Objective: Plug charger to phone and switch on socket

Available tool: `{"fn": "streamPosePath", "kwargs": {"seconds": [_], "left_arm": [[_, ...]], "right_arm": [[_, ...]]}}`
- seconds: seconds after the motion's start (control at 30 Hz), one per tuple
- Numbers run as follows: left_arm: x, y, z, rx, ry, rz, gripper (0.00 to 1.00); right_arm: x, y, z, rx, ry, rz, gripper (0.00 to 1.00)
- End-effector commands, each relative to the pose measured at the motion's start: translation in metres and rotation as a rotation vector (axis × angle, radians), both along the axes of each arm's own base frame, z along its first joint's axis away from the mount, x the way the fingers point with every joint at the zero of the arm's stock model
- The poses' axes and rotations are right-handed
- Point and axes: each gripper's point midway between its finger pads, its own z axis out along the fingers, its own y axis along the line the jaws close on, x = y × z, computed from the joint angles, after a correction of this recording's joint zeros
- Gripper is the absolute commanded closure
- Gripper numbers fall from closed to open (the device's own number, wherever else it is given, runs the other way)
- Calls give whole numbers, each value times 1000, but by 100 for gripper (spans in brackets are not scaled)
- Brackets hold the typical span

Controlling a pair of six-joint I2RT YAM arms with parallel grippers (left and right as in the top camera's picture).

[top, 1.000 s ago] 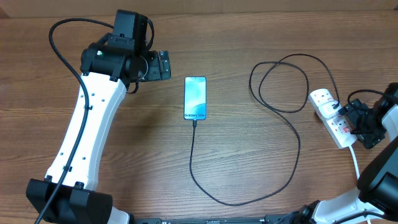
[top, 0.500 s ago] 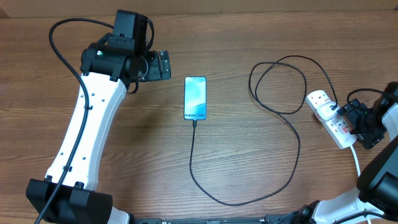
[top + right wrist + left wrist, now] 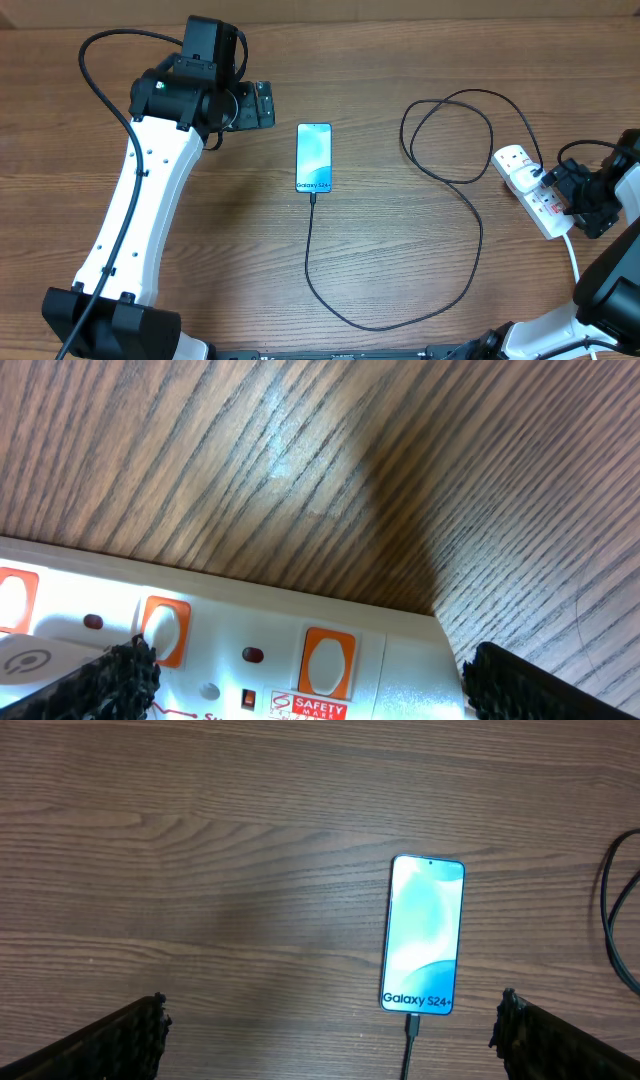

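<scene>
The phone (image 3: pixel 313 157) lies flat mid-table with its light blue screen up; it also shows in the left wrist view (image 3: pixel 424 934). The black charger cable (image 3: pixel 400 300) is plugged into the phone's near end (image 3: pixel 411 1023) and loops right to the white socket strip (image 3: pixel 532 190). My left gripper (image 3: pixel 262 104) is open and empty, left of the phone's far end; its fingertips (image 3: pixel 330 1030) frame the phone. My right gripper (image 3: pixel 560 185) is open, right over the socket strip (image 3: pixel 300 660), with an orange switch (image 3: pixel 328 662) between its fingertips (image 3: pixel 300 680).
The strip's thick white cord (image 3: pixel 572 262) runs toward the near right edge. A white adapter (image 3: pixel 517 158) sits plugged in at the strip's far end. Another orange switch (image 3: pixel 163 630) lies by my right gripper's left fingertip. Bare wood lies around the phone.
The socket strip and right gripper shifted very slightly left. The cable's loop by the strip also shifted slightly left. The left arm and phone have not moved.
</scene>
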Motion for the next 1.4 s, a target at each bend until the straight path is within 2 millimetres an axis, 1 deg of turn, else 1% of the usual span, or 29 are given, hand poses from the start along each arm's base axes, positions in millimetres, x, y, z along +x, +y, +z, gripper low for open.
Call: {"fn": "streamPosePath", "kwargs": {"seconds": [0.0,0.1,0.47,1.0,1.23,1.37], "left_arm": [[2,2,-2,8,2,15,0],[2,2,-2,8,2,15,0],[2,2,-2,7,2,15,1],[2,2,-2,8,2,15,0],[2,2,-2,8,2,15,0],[2,2,-2,8,2,15,0]], "right_arm": [[15,-4,8,-20,-38,15,0],[14,-3,7,-18,-36,11,0],[4,4,-9,-2,-21,9,0],[3,9,-10,19,-17,31,0],[5,8,-2,22,-14,50,0],[3,9,-2,27,-5,50,0]]}}
